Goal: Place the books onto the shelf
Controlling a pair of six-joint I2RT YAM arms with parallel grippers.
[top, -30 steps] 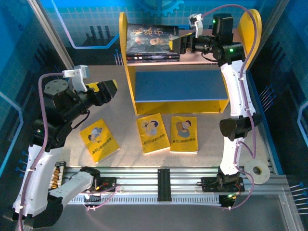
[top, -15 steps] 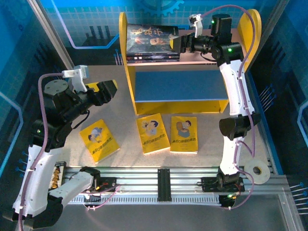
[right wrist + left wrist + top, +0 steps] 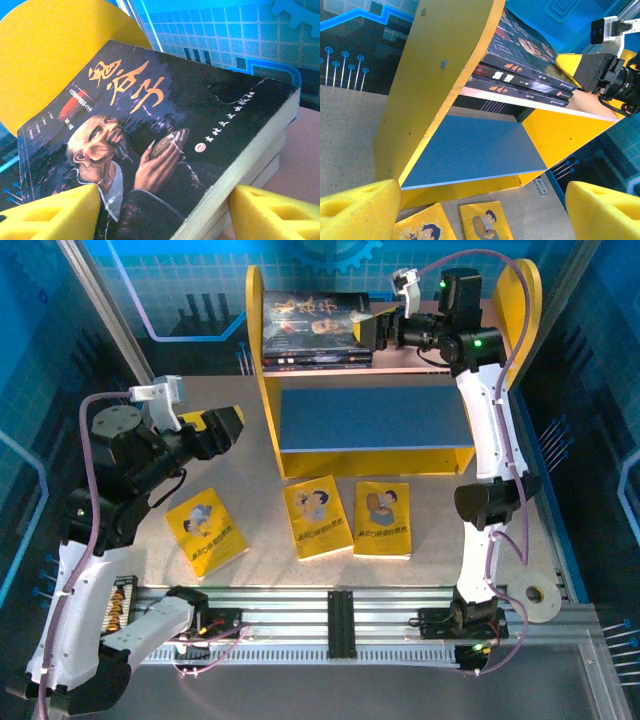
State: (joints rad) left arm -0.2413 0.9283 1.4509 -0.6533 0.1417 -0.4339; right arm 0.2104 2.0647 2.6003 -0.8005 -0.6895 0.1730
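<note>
Right claw (image 3: 370,330) at shelf (image 3: 262,390) upper board, pads (image 3: 55,215) flanking top dark book (image 3: 315,318) of stack, pinched or loose, cannot tell. Left claw (image 3: 222,425) wide, empty, over bench (image 3: 255,495). Three yellow books (image 3: 318,517) lie before shelf. Likely next: back out, fetch one

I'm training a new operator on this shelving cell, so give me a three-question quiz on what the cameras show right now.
1. How many yellow books lie on the table in front of the shelf?
2. True or false: a book lies on the blue lower board.
3. The right gripper has its fingers either side of: A) a yellow book; B) the top dark book on the pink upper board; C) the shelf's side panel.
Key: 1 three; 2 false; 3 B.
</note>
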